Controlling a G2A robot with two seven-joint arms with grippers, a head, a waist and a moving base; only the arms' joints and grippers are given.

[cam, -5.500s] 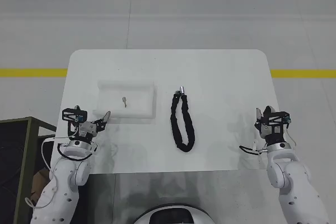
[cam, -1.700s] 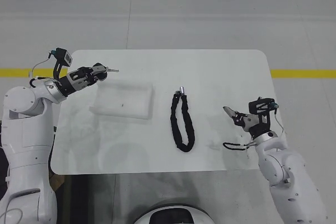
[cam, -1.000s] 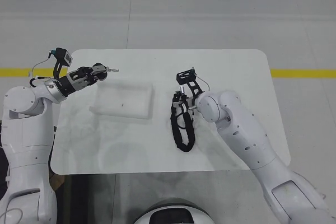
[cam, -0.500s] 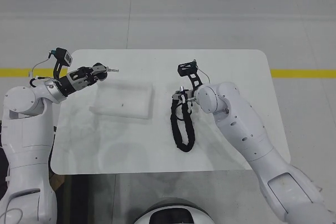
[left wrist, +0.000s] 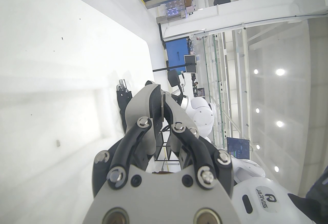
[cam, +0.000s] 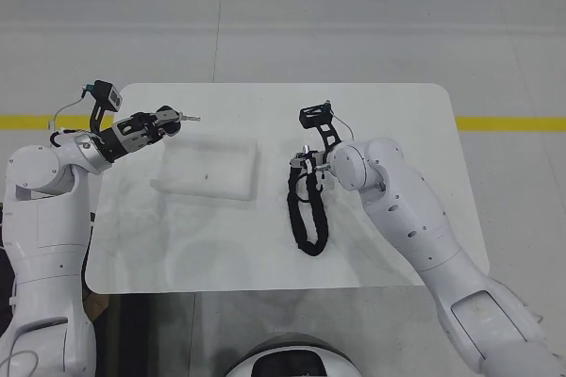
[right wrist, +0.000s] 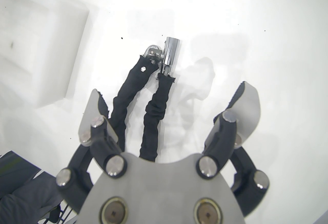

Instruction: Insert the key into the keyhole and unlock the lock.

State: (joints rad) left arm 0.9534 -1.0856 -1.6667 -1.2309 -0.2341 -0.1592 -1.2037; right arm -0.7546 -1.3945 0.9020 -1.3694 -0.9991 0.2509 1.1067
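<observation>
Over the far left of the table [cam: 387,236], the left gripper [cam: 173,118] pinches the key [cam: 190,119]; the right gripper [right wrist: 171,90], spread wide, hangs over the chain lock [right wrist: 153,108]

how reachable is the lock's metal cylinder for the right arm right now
Likely yes: the right gripper hovers, jaws open, above the chain, and the metal cylinder lies uncovered just ahead.

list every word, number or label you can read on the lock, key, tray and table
chain lock: none on its metal cylinder or black sleeve.
key, held in the left pincer: seen edge-on, nothing readable.
white tray and table: none.
blue screen in the room behind: too small to read.
</observation>
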